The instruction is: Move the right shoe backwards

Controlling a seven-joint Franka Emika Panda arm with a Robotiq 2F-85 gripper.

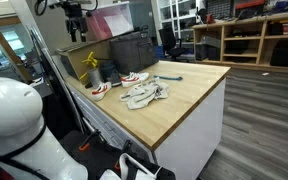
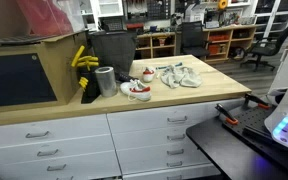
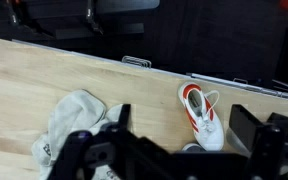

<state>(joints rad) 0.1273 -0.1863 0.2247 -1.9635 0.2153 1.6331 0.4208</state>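
In the wrist view the cloth [image 3: 72,120] lies leftmost, its near edge hidden behind one finger [image 3: 119,118] of mine. Right of the cloth a white-and-red shoe [image 3: 202,118] shows between my fingers, untouched. My gripper [image 3: 182,112] gapes wide and holds nothing. Only the exterior views fully show a second shoe [image 1: 101,90], nearer the cloth, with a dark bin [image 2: 106,80] just beyond it. I cannot tell which shoe is the right one.

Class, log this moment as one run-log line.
stage: pre-grasp | gripper: open, empty, above counter | red-white shoe: on counter, untouched | cloth: beside shoe
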